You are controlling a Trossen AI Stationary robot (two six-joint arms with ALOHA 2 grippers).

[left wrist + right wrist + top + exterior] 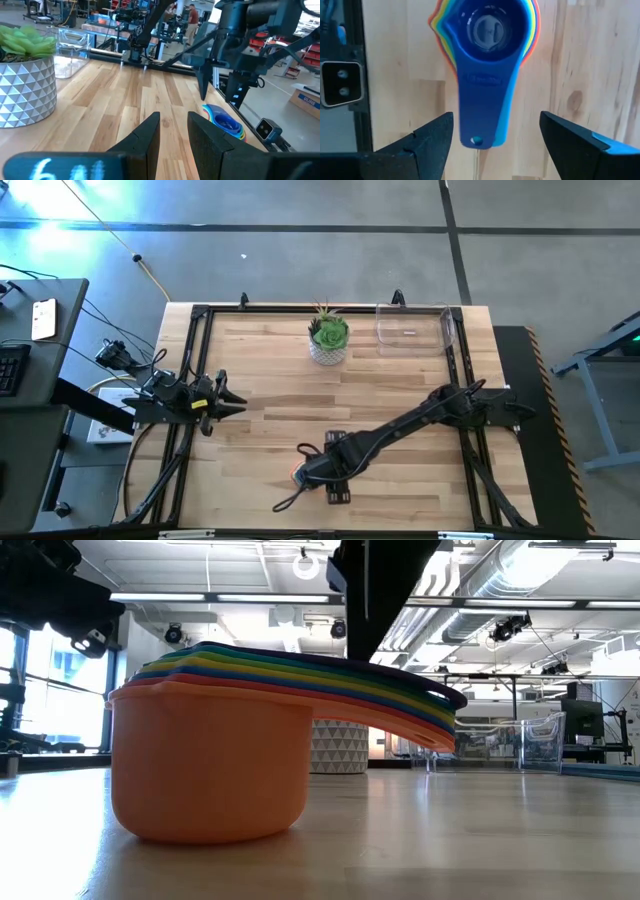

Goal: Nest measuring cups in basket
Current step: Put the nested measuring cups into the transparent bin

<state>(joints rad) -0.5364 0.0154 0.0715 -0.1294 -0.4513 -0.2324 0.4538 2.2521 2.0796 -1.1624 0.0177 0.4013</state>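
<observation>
In the high view, the left end effector point(238, 402) waits at the left edge of the pale wooden slatted desk point(270, 390), at mid-height of the frame, and holds nothing. In its own wrist view its two dark fingers point(145, 137) stand a little apart with only bare wood in the gap between them.

Right of it, in the lower middle of the high view, the right end effector point(300, 472) reaches in from the right and hangs over the stack of nested plastic measuring cups point(297, 474), which that arm hides almost fully there. In the right wrist view this end effector point(497, 137) is spread wide, one finger on each side of the stack's blue top handle without touching it, and it grips nothing. The stack point(487, 55) sits on the desk with a blue cup uppermost and yellow, green and orange rims showing at its edges. In the low view the stack point(215, 755) fills the left half of the frame, its orange cup lowest and resting on the wood, the handles fanning out to the right.

Further right, at upper centre of the high view, stands a white patterned pot with a green plant point(328, 337). Just right of that, at the upper right of the desk, sits the clear rectangular plastic basket point(412, 326), well apart from the cups.
</observation>
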